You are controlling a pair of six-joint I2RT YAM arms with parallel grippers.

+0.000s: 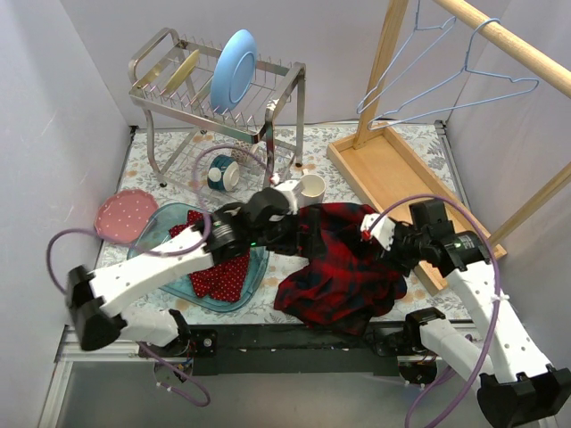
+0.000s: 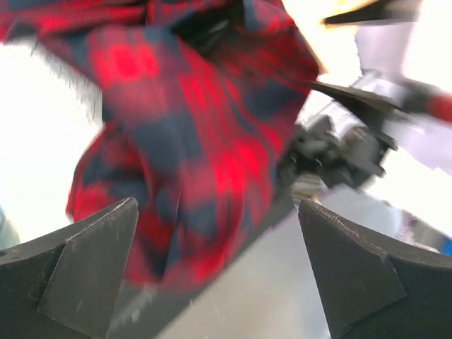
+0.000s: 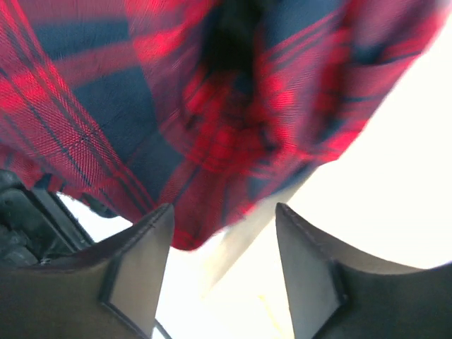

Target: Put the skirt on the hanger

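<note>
While both of your claws stand at the plaid skirt (image 1: 339, 267), another cloth (image 1: 223, 276) lies just left of that skirt, crumpled inside a clear blue dish (image 1: 165, 223) close to the arm bases. It is bright red cloth with small white dots, bunched so that you cannot read its cut, and your left arm crosses over part of it.

Your left gripper (image 2: 218, 203), at the skirt's left side, has its fingers spread wide. The red-and-navy checks hang ahead of them, with nothing pinched. Your right gripper (image 3: 224, 207), at the skirt's right side, also has its fingers apart, with plaid cloth above the tips.

Further left of the skirt, past the dish, sits a pink plate (image 1: 125, 214). Just behind the skirt stands a white cup (image 1: 312, 187), with a teal mug (image 1: 220, 172) to its left. Behind and right of the skirt, a long wooden tray (image 1: 384, 169) carries the post of a wooden rail (image 1: 508, 40), where two pale blue wire hangers (image 1: 446, 80) hang. Far behind the skirt, a metal dish rack (image 1: 285, 67) holds an upright blue plate (image 1: 234, 69) and a yellowish plate (image 1: 183, 69).
</note>
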